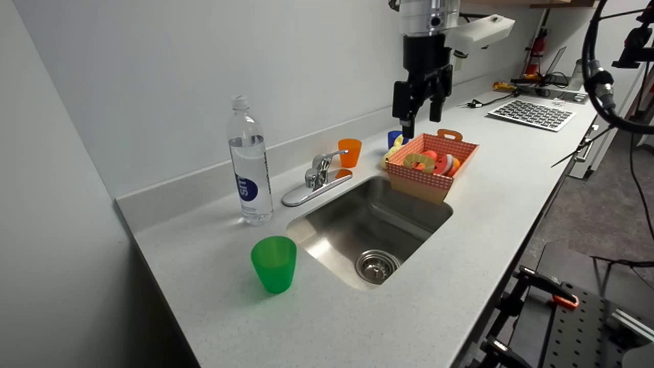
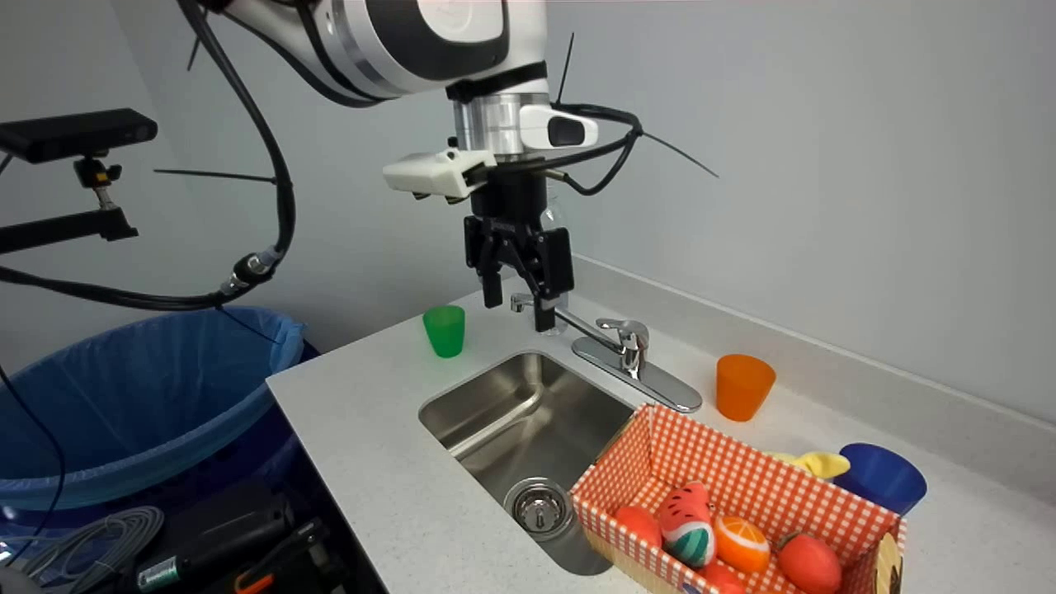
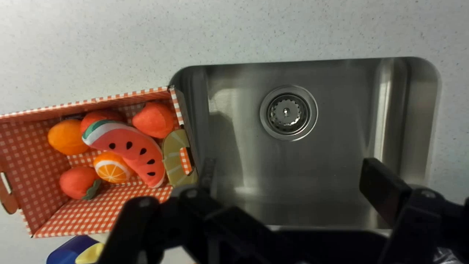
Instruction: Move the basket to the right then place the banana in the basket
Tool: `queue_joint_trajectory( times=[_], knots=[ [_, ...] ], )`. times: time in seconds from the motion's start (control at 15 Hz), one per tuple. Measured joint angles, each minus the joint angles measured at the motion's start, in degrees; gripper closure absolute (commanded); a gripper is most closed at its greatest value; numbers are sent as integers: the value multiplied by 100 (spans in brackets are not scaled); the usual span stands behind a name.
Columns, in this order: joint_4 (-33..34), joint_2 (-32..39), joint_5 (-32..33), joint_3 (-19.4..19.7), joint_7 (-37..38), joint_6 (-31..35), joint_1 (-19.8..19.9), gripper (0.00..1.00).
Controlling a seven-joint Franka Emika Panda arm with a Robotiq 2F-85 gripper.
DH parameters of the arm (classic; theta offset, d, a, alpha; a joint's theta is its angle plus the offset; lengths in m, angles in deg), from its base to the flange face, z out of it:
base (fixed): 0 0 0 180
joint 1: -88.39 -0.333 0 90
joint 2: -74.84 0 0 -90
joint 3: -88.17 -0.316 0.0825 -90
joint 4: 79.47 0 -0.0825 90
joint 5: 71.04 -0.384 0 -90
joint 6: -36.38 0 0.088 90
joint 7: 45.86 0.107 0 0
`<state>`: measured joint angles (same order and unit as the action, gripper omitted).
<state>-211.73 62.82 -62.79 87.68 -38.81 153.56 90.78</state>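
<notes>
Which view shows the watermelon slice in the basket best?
The wrist view: from above, the watermelon slice shows almost end to end, its seeds clear. Both exterior views show it smaller and at a slant; in an exterior view the near wall of the basket hides part of it.

The basket (image 2: 722, 466) sits upright, red-and-white checks inside, brown outside, loaded with fruit (image 3: 126, 150), one end jutting over the sink (image 3: 337, 146). And there's the banana (image 1: 392, 153), yellow, partly hidden, outside along the basket's long side, by the blue cup (image 2: 881, 480); touching either, can't tell!
</notes>
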Motion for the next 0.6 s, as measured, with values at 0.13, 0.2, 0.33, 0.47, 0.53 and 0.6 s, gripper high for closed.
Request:
queue_joint_trajectory(
  times=[0.13, 0.2, 0.33, 0.47, 0.53, 0.6],
  knots=[
    [32, 208, 89, 96, 0, 176, 67, 0],
    [58, 322, 139, 145, 0, 248, 100, 0],
    [136, 564, 241, 242, 0, 347, 173, 0],
    [259, 831, 367, 344, 6, 403, 234, 0],
    [331, 968, 432, 388, 12, 426, 262, 0],
    [403, 1106, 505, 437, 26, 438, 280, 0]
  ],
)
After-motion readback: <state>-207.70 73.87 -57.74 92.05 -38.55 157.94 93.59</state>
